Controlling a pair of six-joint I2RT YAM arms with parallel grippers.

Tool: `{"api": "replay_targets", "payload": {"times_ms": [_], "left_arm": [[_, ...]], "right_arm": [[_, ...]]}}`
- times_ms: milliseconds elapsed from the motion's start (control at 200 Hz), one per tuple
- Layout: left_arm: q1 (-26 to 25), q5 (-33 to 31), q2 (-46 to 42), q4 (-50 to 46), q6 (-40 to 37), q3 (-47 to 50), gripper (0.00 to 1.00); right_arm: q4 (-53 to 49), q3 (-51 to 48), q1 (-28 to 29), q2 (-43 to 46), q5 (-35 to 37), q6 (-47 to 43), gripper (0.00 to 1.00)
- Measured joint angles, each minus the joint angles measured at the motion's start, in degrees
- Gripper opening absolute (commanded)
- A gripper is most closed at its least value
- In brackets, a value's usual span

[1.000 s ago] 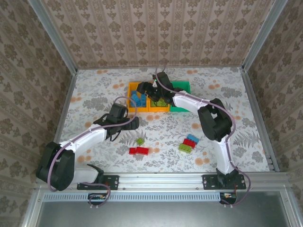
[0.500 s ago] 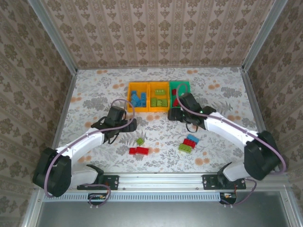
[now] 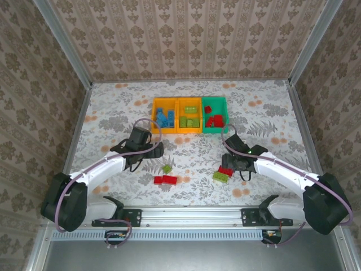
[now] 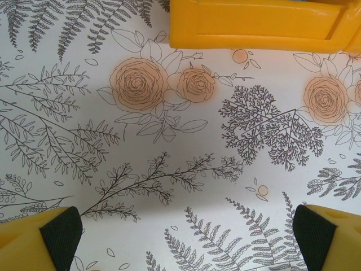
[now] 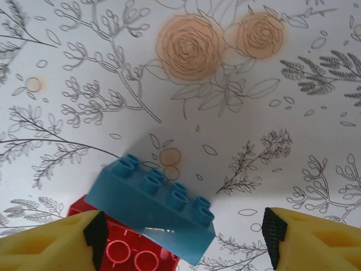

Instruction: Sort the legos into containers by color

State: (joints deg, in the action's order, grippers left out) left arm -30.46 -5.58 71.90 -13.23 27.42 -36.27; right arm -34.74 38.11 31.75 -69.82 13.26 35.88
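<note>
Three containers stand in a row at the back: an orange bin [image 3: 154,116] holding blue legos, a second orange bin [image 3: 189,131] holding green ones, and a green bin [image 3: 225,116] holding red ones. Loose legos lie nearer: a green one [image 3: 167,168], a red pair [image 3: 165,180], another red [image 3: 225,171] and a green [image 3: 221,177]. My right gripper [image 3: 231,164] hangs open over that right cluster. In its wrist view a blue brick [image 5: 155,197] lies between the spread fingers, partly over a red brick [image 5: 130,248]. My left gripper [image 3: 153,150] is open over bare table below the orange bin [image 4: 259,25].
The flowered table cover [image 3: 113,113] is ringed by a metal frame and patterned walls. Open room lies left of the bins and at the far right. The left arm stretches across the near left, the right arm across the near right.
My right arm has swung back from the bins to the front right cluster and come down over the blue brick. The left arm has barely moved.
</note>
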Motion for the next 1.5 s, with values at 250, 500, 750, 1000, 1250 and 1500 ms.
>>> {"api": "replay_targets", "payload": {"times_ms": [250, 500, 750, 1000, 1250, 1500], "left_arm": [[0.0, 0.2, 0.4, 0.0, 0.0, 0.0, 1.0], [0.0, 0.2, 0.4, 0.0, 0.0, 0.0, 1.0], [0.0, 0.2, 0.5, 0.0, 0.0, 0.0, 1.0], [0.0, 0.2, 0.5, 0.0, 0.0, 0.0, 1.0], [0.0, 0.2, 1.7, 0.0, 0.0, 0.0, 1.0], [0.0, 0.2, 2.3, 0.0, 0.0, 0.0, 1.0]], "right_arm": [[0.2, -0.9, -0.1, 0.0, 0.0, 0.6, 0.73], [1.6, -1.7, -0.1, 2.7, -2.0, 0.4, 0.7], [2.4, -2.2, -0.3, 0.7, -4.5, 0.3, 0.69], [3.1, -2.2, -0.4, -2.4, -4.2, 0.9, 0.63], [5.9, -2.2, -1.0, -4.1, -3.0, 2.1, 0.58], [8.8, -1.4, -1.9, -6.6, -3.0, 2.8, 0.53]]}}
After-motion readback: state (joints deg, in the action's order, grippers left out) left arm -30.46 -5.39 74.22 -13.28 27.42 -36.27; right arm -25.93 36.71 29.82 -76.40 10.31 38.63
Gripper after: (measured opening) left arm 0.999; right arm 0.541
